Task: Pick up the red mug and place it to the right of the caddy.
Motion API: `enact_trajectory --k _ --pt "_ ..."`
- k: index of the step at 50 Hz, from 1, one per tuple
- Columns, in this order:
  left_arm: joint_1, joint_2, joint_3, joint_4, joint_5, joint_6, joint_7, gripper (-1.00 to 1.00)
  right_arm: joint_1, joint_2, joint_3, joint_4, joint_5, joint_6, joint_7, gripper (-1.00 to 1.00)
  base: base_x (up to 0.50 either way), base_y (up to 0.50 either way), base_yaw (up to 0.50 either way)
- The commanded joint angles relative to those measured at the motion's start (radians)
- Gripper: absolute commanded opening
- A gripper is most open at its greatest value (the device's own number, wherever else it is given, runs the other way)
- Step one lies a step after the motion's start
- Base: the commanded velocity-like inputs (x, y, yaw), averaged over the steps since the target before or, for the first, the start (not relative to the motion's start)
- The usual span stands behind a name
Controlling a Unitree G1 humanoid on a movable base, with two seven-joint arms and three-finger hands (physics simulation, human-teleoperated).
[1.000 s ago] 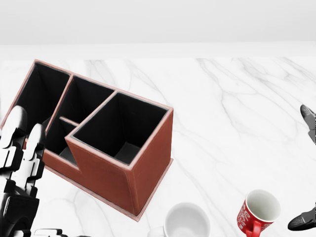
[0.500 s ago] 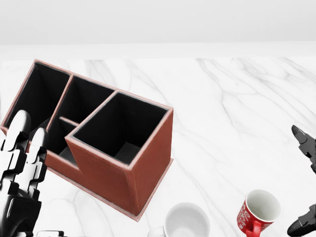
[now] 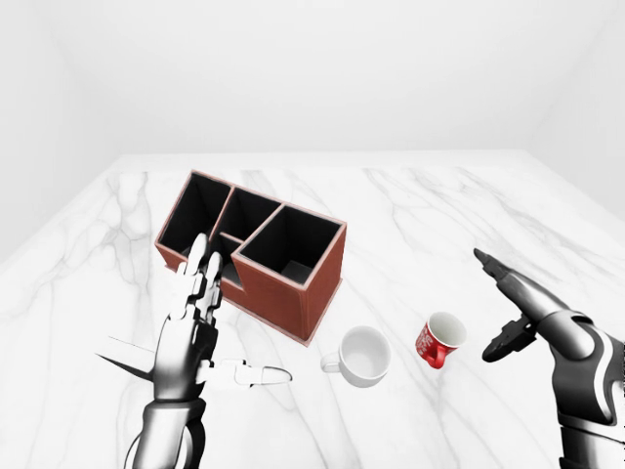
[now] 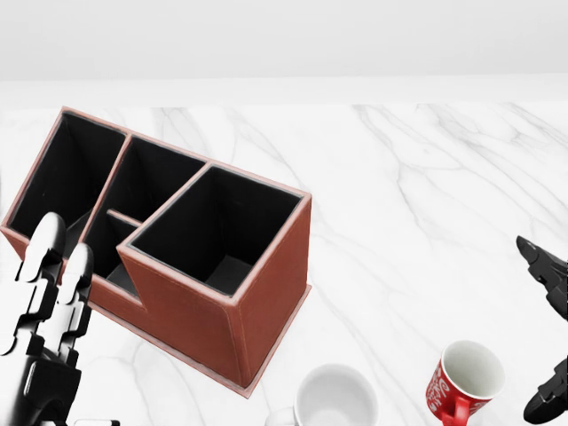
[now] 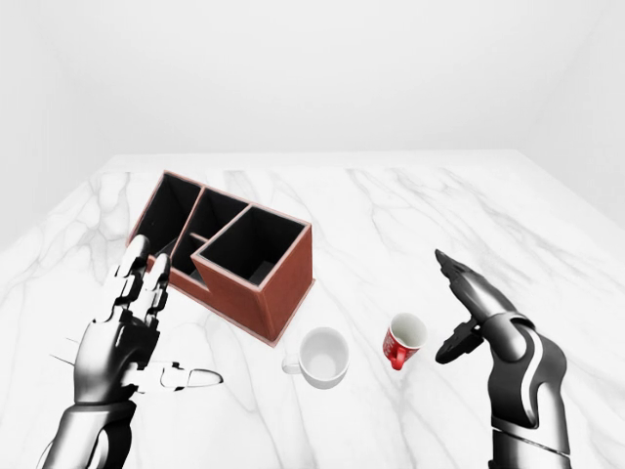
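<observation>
The red mug (image 3: pixel 440 339) with white lettering sits on the marble table (image 3: pixel 410 215), its white inside showing and its handle toward the bottom of the view. To its left, past a white mug (image 3: pixel 362 356), stands the brown caddy (image 3: pixel 256 252) with several black compartments. My right hand (image 3: pixel 485 305) is open just right of the red mug, with one finger stretched up and the thumb low, touching nothing. My left hand (image 3: pixel 239 308) is open, fingers upright, over the caddy's lower left side and holding nothing.
The white mug lies between the caddy's near corner and the red mug. Bare marble stretches to the right of the caddy (image 4: pixel 222 257) and above both mugs. White walls ring the table.
In the head view my left hand has sunk lower. My right hand's finger has come down and slightly left, toward the red mug. The mugs and caddy have not moved.
</observation>
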Motion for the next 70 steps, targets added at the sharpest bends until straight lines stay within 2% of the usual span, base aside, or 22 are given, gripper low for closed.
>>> enact_trajectory --k 1,5,8,16,19,24,27,29,34,36,39,40,44,47,51,52,54,56,59,62,68,70 --pt "0.006 -0.001 -0.003 0.0 0.001 -0.005 0.0 1.0 -0.019 -0.01 0.032 0.025 -0.078 -0.023 0.0 1.0 0.0 0.0 0.0" --pt "0.002 0.001 -0.012 0.011 0.009 -0.011 0.005 1.0 -0.055 -0.013 0.055 0.038 -0.097 -0.014 0.0 1.0 0.0 0.0 0.0" --pt "0.002 0.004 -0.012 0.003 0.007 -0.003 0.007 1.0 -0.069 -0.015 0.063 0.034 -0.105 -0.008 0.0 1.0 0.0 0.0 0.0" --pt "-0.002 0.0 0.003 0.002 -0.001 0.001 0.0 1.0 -0.08 -0.008 0.084 0.035 -0.124 -0.004 0.0 1.0 0.0 0.0 0.0" --pt "-0.006 -0.001 0.003 0.005 0.001 0.004 0.001 1.0 -0.076 -0.005 0.093 0.045 -0.135 -0.015 0.0 1.0 0.0 0.0 0.0" --pt "0.007 -0.001 0.004 -0.008 -0.003 0.0 -0.002 1.0 -0.075 0.005 0.095 0.031 -0.138 -0.005 0.0 1.0 0.0 0.0 0.0" --pt "0.005 -0.002 0.005 -0.017 -0.003 0.011 -0.002 1.0 -0.061 0.01 0.097 0.028 -0.143 -0.012 0.0 1.0 0.0 0.0 0.0" --pt "0.007 -0.004 0.003 -0.007 -0.002 0.001 -0.003 1.0 -0.056 0.017 0.099 0.027 -0.145 -0.015 0.0 1.0 0.0 0.0 0.0" --pt "0.018 -0.003 0.002 -0.036 -0.004 0.012 -0.003 1.0 -0.043 0.033 0.114 0.055 -0.154 -0.03 0.0 1.0 0.0 0.0 0.0" --pt "0.02 -0.004 0.001 -0.031 -0.001 0.003 -0.003 1.0 -0.042 0.034 0.12 0.07 -0.161 -0.038 0.0 1.0 0.0 0.0 0.0" --pt "0.016 -0.003 -0.001 -0.028 0.002 0.005 -0.002 1.0 -0.041 0.037 0.127 0.077 -0.169 -0.038 0.0 1.0 0.0 0.0 0.0" --pt "0.018 -0.003 -0.002 -0.022 0.002 -0.004 -0.002 1.0 -0.04 0.038 0.129 0.078 -0.172 -0.04 0.0 1.0 0.0 0.0 0.0" --pt "0.021 -0.002 0.001 -0.031 -0.001 0.001 -0.004 1.0 -0.039 0.039 0.138 0.098 -0.181 -0.048 0.0 1.0 0.0 0.0 0.0" --pt "0.016 -0.003 0.0 -0.021 0.001 -0.002 -0.002 1.0 -0.056 0.04 0.145 0.109 -0.185 -0.038 0.0 1.0 0.0 0.0 0.0" --pt "0.018 -0.002 0.002 -0.03 -0.002 0.004 -0.003 1.0 -0.059 0.038 0.153 0.134 -0.19 -0.042 0.0 1.0 0.0 0.0 0.0" --pt "0.02 -0.003 0.003 -0.027 -0.003 -0.001 -0.004 1.0 -0.061 0.037 0.154 0.14 -0.189 -0.043 0.0 1.0 0.0 0.0 0.0" --pt "0.017 -0.003 0.005 -0.032 -0.003 0.006 -0.004 1.0 -0.065 0.035 0.154 0.142 -0.187 -0.038 0.0 1.0 0.0 0.0 0.0" --pt "0.018 -0.004 0.004 -0.021 -0.002 -0.005 -0.005 1.0 -0.064 0.034 0.153 0.142 -0.186 -0.037 0.0 1.0 0.0 0.0 0.0" --pt "0.013 -0.004 0.003 -0.023 0.0 0.003 -0.004 1.0 -0.074 0.029 0.149 0.134 -0.178 -0.026 0.0 1.0 0.0 0.0 0.0" --pt "0.016 -0.004 0.001 -0.017 0.001 -0.006 -0.003 1.0 -0.086 0.024 0.152 0.145 -0.176 -0.023 0.0 1.0 0.0 0.0 0.0" --pt "0.015 -0.003 0.004 -0.027 -0.001 0.005 -0.003 1.0 -0.091 0.024 0.165 0.16 -0.18 -0.021 0.0 1.0 0.0 0.0 0.0" --pt "0.016 -0.003 0.005 -0.025 -0.001 0.002 -0.004 1.0 -0.099 0.024 0.17 0.171 -0.182 -0.02 0.0 1.0 0.0 0.0 0.0"
